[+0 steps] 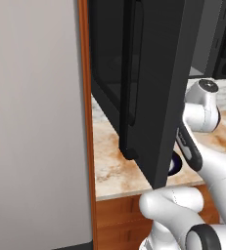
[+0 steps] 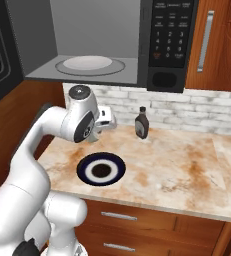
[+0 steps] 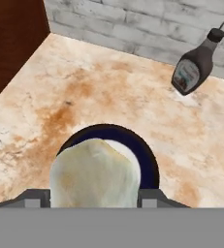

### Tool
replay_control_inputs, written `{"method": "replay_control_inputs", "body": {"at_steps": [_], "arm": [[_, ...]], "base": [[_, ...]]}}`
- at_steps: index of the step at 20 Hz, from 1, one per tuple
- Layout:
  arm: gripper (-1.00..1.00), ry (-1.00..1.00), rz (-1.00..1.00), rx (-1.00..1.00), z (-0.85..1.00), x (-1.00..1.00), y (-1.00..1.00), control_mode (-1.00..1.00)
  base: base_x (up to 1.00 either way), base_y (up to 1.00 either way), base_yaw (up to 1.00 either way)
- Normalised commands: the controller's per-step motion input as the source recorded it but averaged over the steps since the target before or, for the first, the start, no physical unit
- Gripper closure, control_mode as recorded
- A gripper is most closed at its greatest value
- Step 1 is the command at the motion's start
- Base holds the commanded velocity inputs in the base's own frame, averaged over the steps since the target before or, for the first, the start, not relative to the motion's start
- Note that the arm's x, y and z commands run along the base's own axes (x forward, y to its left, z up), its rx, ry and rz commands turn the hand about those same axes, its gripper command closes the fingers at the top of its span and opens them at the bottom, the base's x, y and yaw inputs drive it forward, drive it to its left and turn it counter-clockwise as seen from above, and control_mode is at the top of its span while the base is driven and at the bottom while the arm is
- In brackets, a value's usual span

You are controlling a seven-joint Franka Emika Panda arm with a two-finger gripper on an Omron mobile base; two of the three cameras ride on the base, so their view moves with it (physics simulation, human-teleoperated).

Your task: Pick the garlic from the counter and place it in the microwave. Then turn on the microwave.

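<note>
door of the microwave swung open, edge-on in front of me, black handle facing left | counter runs under it | a sliver of dark plate peeks between door and my arm | grey panel at left

Even, diffuse light is filling all views, with no glare showing. No clear shadow is lying beside the bottle on the counter. The rendering is looking soft and slightly pixelated; the garlic, close at lower centre, is appearing blurred.
</note>
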Motion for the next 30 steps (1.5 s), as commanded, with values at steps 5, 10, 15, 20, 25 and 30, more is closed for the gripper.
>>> {"method": "replay_control_inputs", "body": {"at_steps": [5,10,15,20,25,30], "arm": [[1.0,-0.06,-0.16,0.04,0.41,0.0,0.07,-1.0],[1.0,-0.06,-0.15,0.02,0.42,0.0,0.01,-1.0],[1.0,-0.08,-0.12,0.04,0.45,-0.01,0.01,-1.0],[1.0,-0.11,-0.07,0.06,0.45,0.0,0.0,-1.0],[1.0,-0.09,-0.04,0.07,0.45,0.0,0.0,-1.0],[1.0,-0.07,-0.03,0.07,0.45,0.0,0.03,-1.0]], "base": [[0.0,0.0,0.0],[0.0,0.0,0.0],[0.0,0.0,0.0],[0.0,0.0,0.0],[0.0,0.0,0.0],[0.0,0.0,0.0]]}}
